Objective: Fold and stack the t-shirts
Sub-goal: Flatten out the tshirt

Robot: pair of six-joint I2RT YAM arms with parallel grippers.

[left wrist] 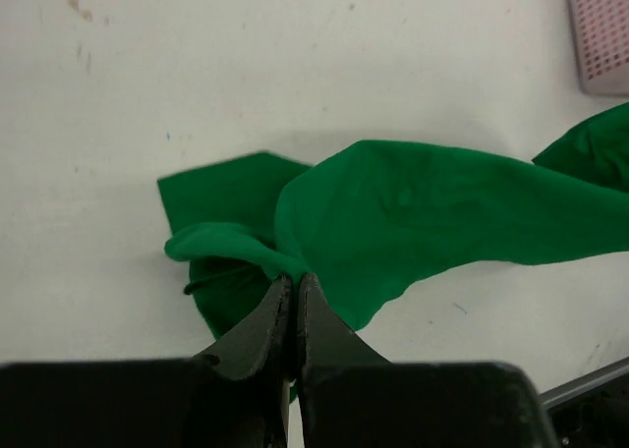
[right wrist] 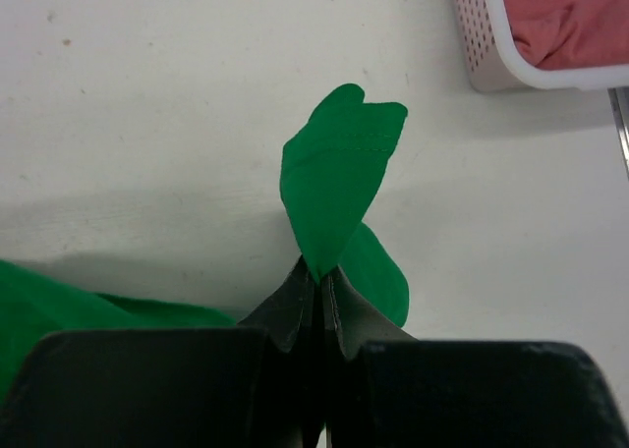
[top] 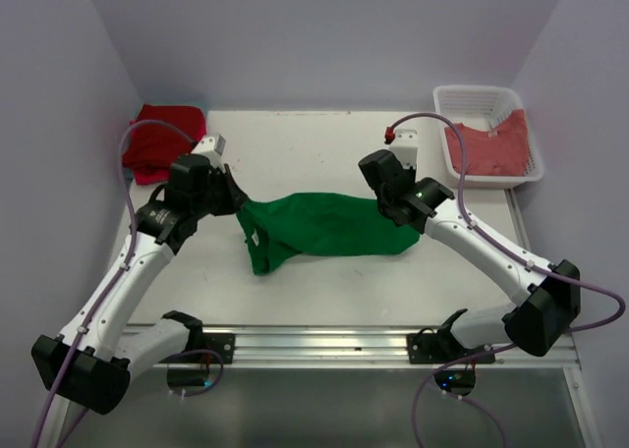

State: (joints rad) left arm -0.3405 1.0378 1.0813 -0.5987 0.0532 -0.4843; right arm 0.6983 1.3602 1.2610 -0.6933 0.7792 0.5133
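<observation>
Nearest the arm bases, the left gripper [left wrist: 295, 281] is pinched tight on one bunched end of the green t-shirt [top: 324, 227]. The right gripper [right wrist: 319, 276] is clamped on a corner at the other end. The cloth runs drawn out between them across the middle of the table [top: 305, 148], probably to spread it flat for folding. Farther back, a folded red t-shirt [top: 162, 139] lies in the left corner, seemingly the start of the stack. A salmon t-shirt [top: 496, 148] sits in the white basket [top: 486, 92] at the right.
</observation>
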